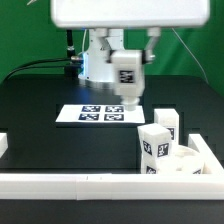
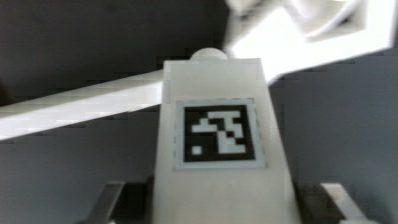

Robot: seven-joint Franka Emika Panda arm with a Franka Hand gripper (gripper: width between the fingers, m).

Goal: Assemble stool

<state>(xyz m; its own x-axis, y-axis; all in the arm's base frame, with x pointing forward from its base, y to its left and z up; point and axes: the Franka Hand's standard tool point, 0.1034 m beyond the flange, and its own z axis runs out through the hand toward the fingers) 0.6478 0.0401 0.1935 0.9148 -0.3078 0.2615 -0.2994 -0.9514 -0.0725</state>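
My gripper [image 1: 124,58] is shut on a white blocky stool leg [image 1: 126,78], which hangs in the air in front of the marker board [image 1: 100,113]. The leg's black-and-white tag faces the exterior camera. In the wrist view the same leg [image 2: 217,120] fills the middle, tag up, with a rounded peg at its far end. My gripper [image 2: 221,205] has a finger against each side of it. The round seat [image 1: 186,162] lies in the front corner on the exterior view's right, with two more tagged legs [image 1: 153,142] standing against it.
White border rails run along the front [image 1: 90,184], the exterior view's right [image 1: 214,158] and its left [image 1: 3,147] of the black table. A green backdrop stands behind the arm. In the wrist view a white rail [image 2: 80,105] crosses below the leg.
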